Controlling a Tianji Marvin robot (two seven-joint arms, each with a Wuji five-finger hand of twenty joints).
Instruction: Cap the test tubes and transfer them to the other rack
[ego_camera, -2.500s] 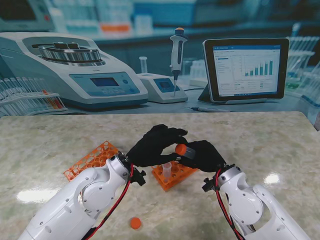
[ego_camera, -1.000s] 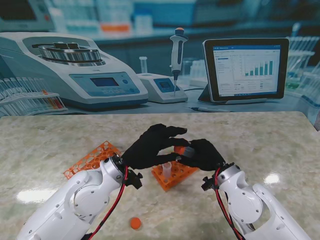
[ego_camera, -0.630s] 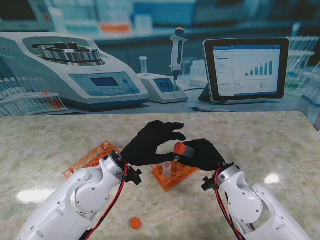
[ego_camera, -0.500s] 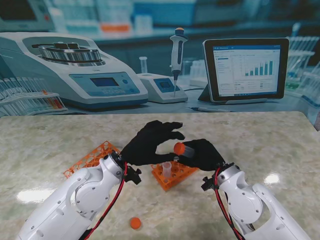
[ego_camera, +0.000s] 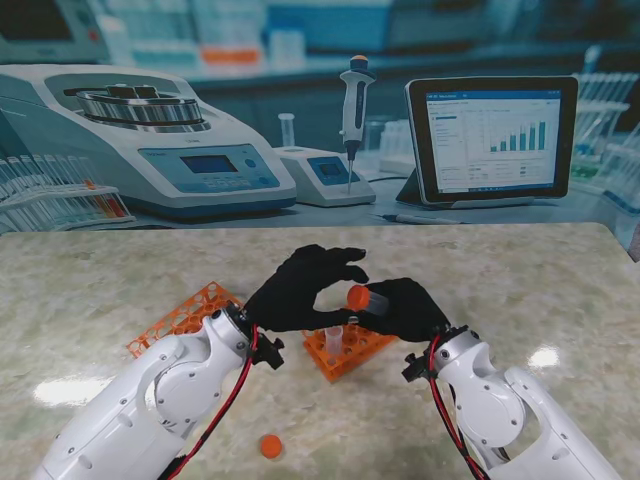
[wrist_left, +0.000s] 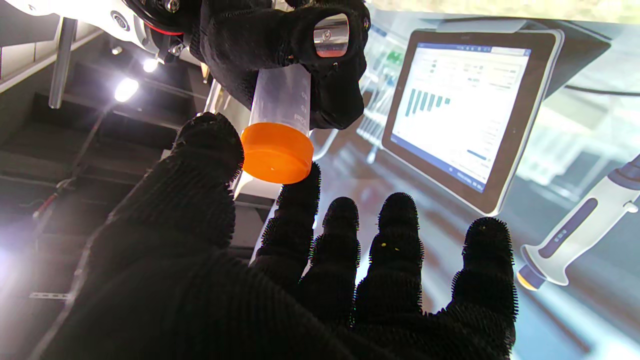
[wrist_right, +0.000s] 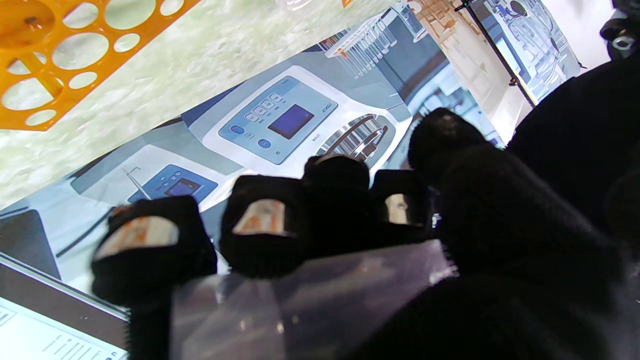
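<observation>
Held above the near orange plastic tube rack (ego_camera: 348, 350): black-gloved left hand (ego_camera: 300, 290), fingers spread and holding nothing, thumb and forefinger at the round orange screw cap (ego_camera: 357, 297); clear plastic test tube (ego_camera: 372, 300) lying tilted, capped end toward the left hand, clamped in the black-gloved right hand (ego_camera: 405, 310).

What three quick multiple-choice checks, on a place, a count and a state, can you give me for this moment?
1. Where is the loose orange cap?
A) on the table near me
B) in a rack
C) on the tablet

2. How many orange racks are on the table?
A) one
B) two
C) three

3. The tube in the right hand is:
A) uncapped
B) capped
C) lying on the table

Answers:
A, the loose cap lies on the table.
B, a left rack and a middle rack.
B, the right hand holds the tube with its cap on; left hand fingers touch it.
</observation>
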